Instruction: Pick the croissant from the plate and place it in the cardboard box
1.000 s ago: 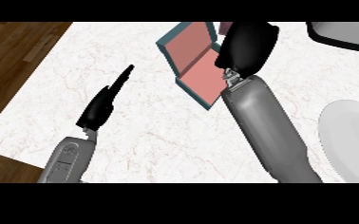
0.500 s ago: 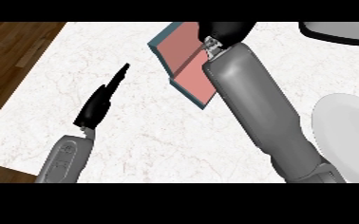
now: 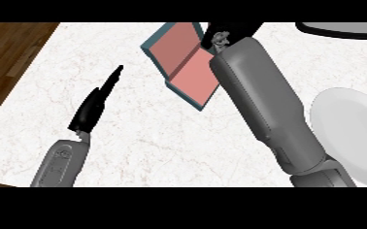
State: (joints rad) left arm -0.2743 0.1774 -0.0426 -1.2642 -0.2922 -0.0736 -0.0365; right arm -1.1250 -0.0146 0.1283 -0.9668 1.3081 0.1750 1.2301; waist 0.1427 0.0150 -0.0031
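Single head view, steeply down, close over counter (image 3: 143,140).

White marble counter (image 3: 165,145), wooden floor (image 3: 18,48) beside.

Marble-look counter (image 3: 165,145), smooth; wood strip (image 3: 18,53) at left; plate (image 3: 344,121) glossy white; box (image 3: 188,63) matt

No legible text, label, brand, number or sign is shown in the head view. No marking is carried by any visible surface.
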